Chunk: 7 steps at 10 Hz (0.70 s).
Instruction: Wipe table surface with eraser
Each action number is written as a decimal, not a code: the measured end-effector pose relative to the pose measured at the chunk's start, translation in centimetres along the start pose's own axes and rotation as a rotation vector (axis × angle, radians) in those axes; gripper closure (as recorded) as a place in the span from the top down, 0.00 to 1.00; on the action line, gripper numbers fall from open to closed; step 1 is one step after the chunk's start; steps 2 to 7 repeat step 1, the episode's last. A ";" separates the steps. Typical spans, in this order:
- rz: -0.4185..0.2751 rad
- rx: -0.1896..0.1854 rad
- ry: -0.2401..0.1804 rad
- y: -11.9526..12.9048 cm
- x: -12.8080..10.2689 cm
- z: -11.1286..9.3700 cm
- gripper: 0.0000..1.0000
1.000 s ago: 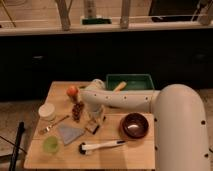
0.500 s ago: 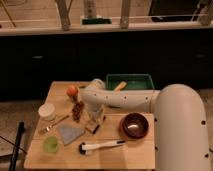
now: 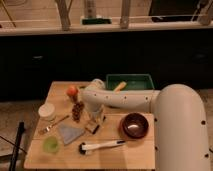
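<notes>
The light tan wooden table surface (image 3: 120, 155) fills the lower middle of the camera view. The eraser (image 3: 92, 128), a small tan block with a dark face, lies near the table's middle, right of the grey-blue cloth. My white arm reaches in from the right across the table. My gripper (image 3: 96, 117) hangs down at the arm's end, just above and behind the eraser. Whether it touches the eraser does not show.
A green tray (image 3: 135, 79) with a yellow item stands at the back. A dark red bowl (image 3: 135, 125) is to the right. In front lies a white-handled brush (image 3: 102, 146). On the left are a grey-blue cloth (image 3: 70, 133), green cup (image 3: 50, 145), spoon (image 3: 52, 125), white bowl (image 3: 47, 111), an orange fruit (image 3: 73, 91) and a brown cluster (image 3: 77, 110).
</notes>
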 end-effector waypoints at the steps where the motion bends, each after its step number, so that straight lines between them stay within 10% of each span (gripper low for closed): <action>1: 0.000 0.000 0.000 0.0 0.0 0.0 0.00; 7: 0.000 0.000 0.000 0.0 0.0 0.0 0.00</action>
